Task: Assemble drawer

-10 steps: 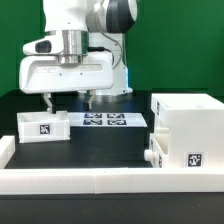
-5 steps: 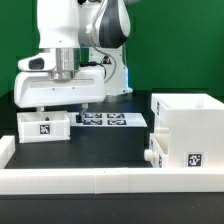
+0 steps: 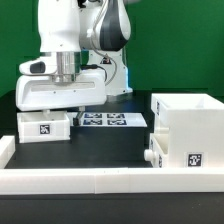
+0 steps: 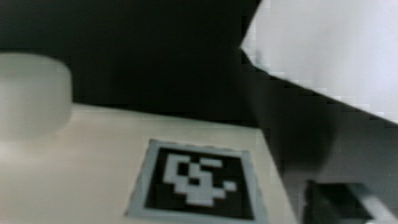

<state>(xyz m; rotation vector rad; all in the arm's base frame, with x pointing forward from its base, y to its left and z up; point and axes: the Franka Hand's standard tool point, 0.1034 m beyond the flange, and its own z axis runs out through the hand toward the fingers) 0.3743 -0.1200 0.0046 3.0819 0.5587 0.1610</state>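
Note:
A small white drawer tray [image 3: 43,126] with a square tag on its face lies at the exterior view's left. My gripper [image 3: 62,108] hangs low right over it, jaws spread, holding nothing. The wrist view shows the tray's tag [image 4: 196,178] very close, with a blurred round white knob [image 4: 32,95] beside it. The large boxy housing [image 3: 186,125] stands at the exterior view's right, tag on its front. A knobbed white part [image 3: 149,154] sticks out at its lower side; I cannot tell whether it is the second tray.
The marker board [image 3: 105,120] lies flat behind the tray, partly under the arm. A low white border rail [image 3: 110,181] runs along the front and turns up the exterior view's left side [image 3: 5,150]. The table top is black.
The arm has moved toward the exterior view's left and come down over the small tray. Over the last half second it sank only slightly. The tray and housing have not moved.

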